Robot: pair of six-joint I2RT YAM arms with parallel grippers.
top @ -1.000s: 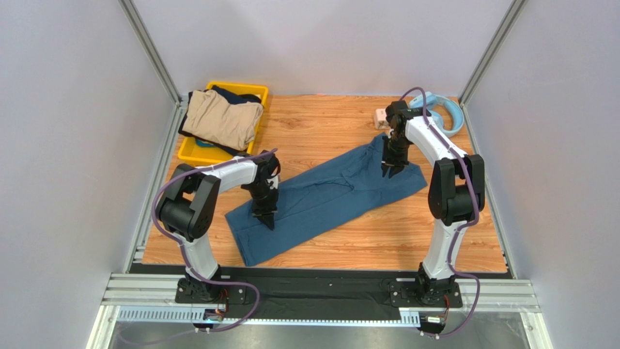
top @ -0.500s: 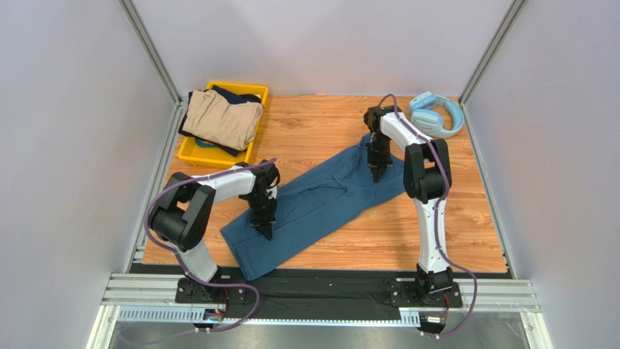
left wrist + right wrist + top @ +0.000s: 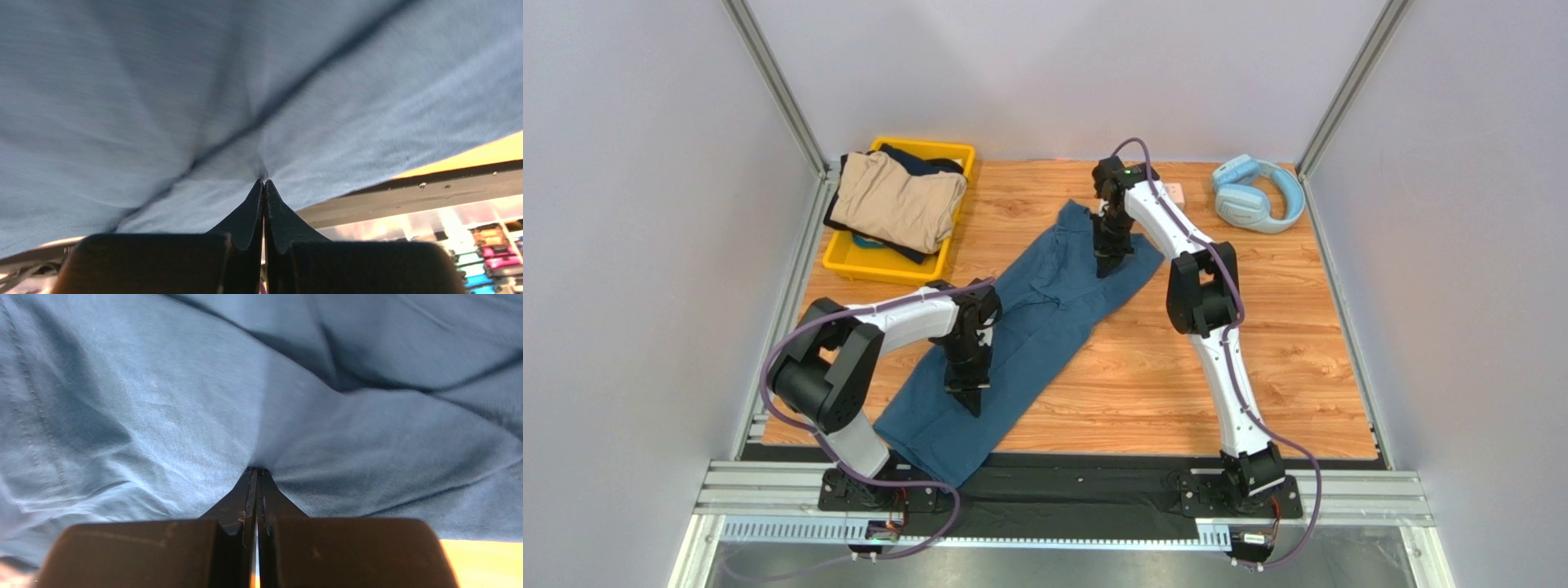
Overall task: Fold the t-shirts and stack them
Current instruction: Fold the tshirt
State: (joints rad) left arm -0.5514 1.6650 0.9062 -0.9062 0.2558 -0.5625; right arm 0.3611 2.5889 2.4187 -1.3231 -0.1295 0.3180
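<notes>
Your spread t-shirt [image 3: 1038, 325] lies slantwise on the counter [image 3: 1183, 358], running from the near left edge to the far middle. Your left claw [image 3: 967, 398] pinches its near part and your right claw [image 3: 1111, 265] its far end. A bin [image 3: 844, 260] sits far left (bunched t-shirts [image 3: 897, 196] heaped inside), and headphones [image 3: 1257, 194] lie far right.

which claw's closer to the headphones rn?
Right. The right claw pinches the far end of the teal t-shirt, left of the headphones in the far right corner. The left claw pinches its near end, much farther away.
</notes>
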